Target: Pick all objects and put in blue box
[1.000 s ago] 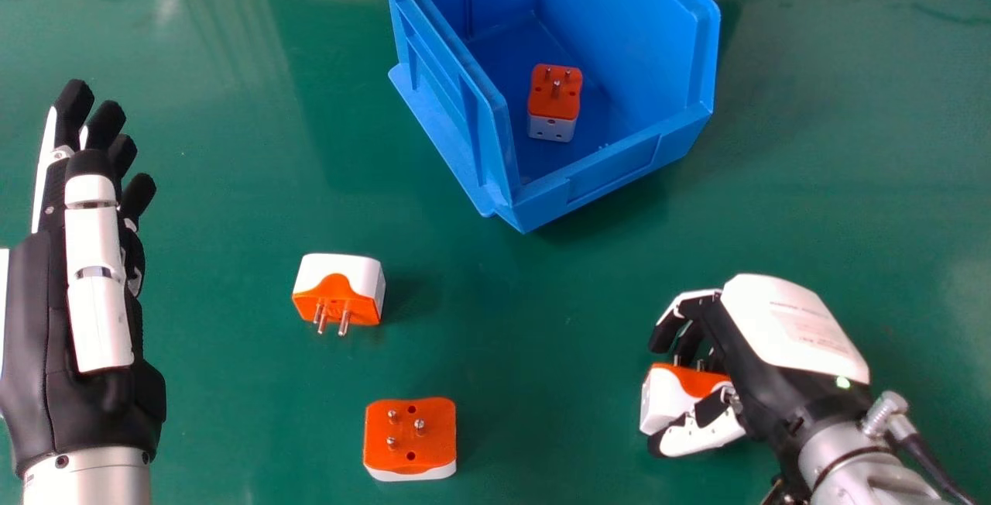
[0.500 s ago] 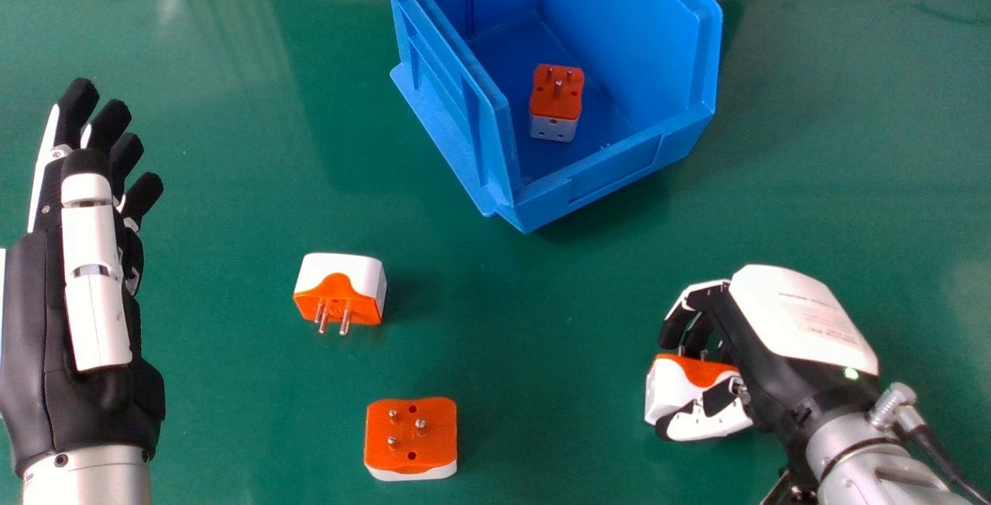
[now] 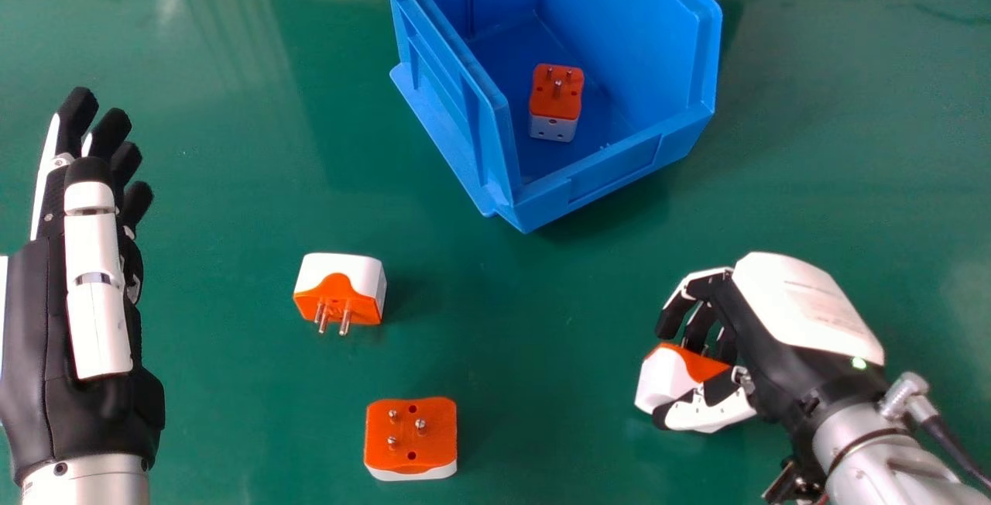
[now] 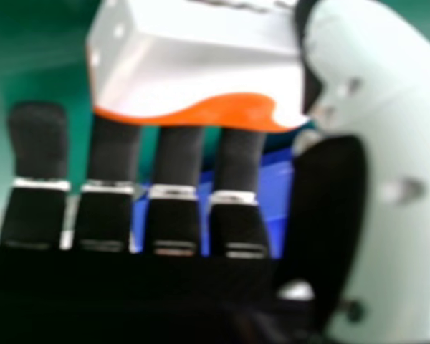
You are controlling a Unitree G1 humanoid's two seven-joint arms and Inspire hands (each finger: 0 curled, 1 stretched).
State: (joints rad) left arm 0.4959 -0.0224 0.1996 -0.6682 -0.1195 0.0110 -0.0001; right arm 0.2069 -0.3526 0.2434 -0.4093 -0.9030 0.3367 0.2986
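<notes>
The right robot hand (image 3: 755, 334), at the right of the head view, grips a white and orange plug adapter (image 3: 664, 377) between its thumb and bent fingers, well apart from the blue box (image 3: 612, 177). In the right hand view that adapter lies against the fingers, the thumb beside it. Inside the box sits a boxed adapter (image 3: 556, 102), its orange pin face up. On the green table (image 3: 542, 319), a side-lying adapter (image 3: 338, 288) has its pins toward the near edge, and a near adapter (image 3: 410, 435) has its pins upward. The left robot hand (image 3: 93, 296) is open, its fingers straight, at the head view's left
</notes>
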